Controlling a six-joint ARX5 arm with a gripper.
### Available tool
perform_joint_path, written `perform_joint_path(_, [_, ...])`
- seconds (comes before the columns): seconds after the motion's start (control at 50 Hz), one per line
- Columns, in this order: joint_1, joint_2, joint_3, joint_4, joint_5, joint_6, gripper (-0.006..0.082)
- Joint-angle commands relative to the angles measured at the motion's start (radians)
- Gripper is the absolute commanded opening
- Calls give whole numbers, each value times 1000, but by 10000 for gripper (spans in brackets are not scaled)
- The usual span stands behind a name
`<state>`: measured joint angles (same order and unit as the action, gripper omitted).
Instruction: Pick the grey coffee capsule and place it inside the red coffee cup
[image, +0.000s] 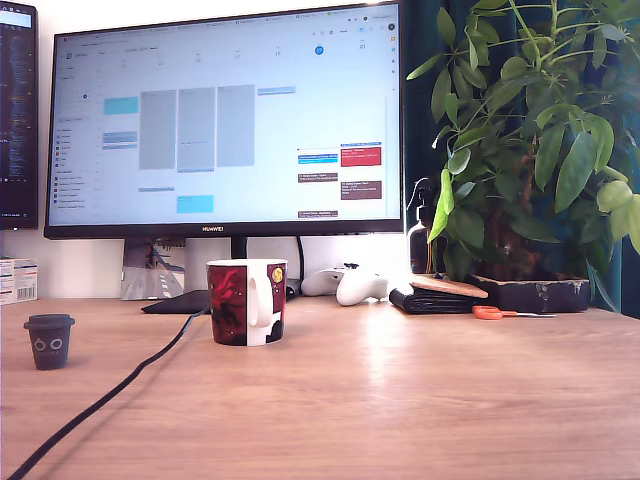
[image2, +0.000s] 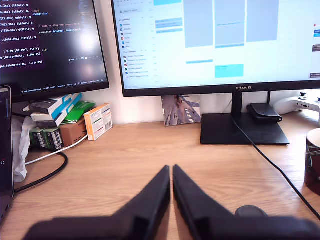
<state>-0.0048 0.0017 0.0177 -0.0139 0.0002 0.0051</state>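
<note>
1. The black gripper (image2: 171, 172) is showing only in the wrist view; its two tapered fingers (image2: 152, 200) are lying pressed together at the tips, holding nothing, above bare wood.
2. A dark rounded shape is peeking out just beside the fingers at the frame's edge; it is too blurred to identify for sure.
3. The light wooden desk (image: 420, 400) is carrying everything. A black cable (image: 100, 400) is running across it from behind the mug toward the near edge.
4. The small dark grey tapered coffee capsule (image: 49, 340), with two pale ring marks on its side, is standing upright on the desk at the exterior view's left, well apart from the mug.
5. The ceramic mug with the dark red and black swirled print (image: 246, 301), white handle and small yellow round mark is standing upright near the centre of the exterior view, in front of the monitor stand. In the wrist view only a sliver of it (image2: 313, 160) is showing.
6. The large black-framed monitor (image: 225, 120) is displaying a calendar page behind the mug; a second dark screen (image2: 47, 42) is showing text lines beside it.
7. At the exterior view's right, a white game controller (image: 350, 283), a dark wallet (image: 435, 297), orange-handled scissors (image: 490, 313) and a leafy green potted plant (image: 530, 140) are sitting at the back.
8. Small cardboard boxes (image2: 97, 121) are stacked under the dark screen.
</note>
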Motion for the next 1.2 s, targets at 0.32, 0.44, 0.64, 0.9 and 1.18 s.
perform_joint_path(0.32, [21, -14, -28, -70, 174, -137, -16])
perform_joint_path(0.44, [21, -14, -29, 13, 219, -186, -16])
perform_joint_path(0.64, [21, -14, -28, 119, 246, -344, -16])
perform_joint_path(0.9, [21, 24, -19, 76, 435, -380, -16])
perform_joint_path(1.18, [21, 255, -19, 46, 437, -318, 13])
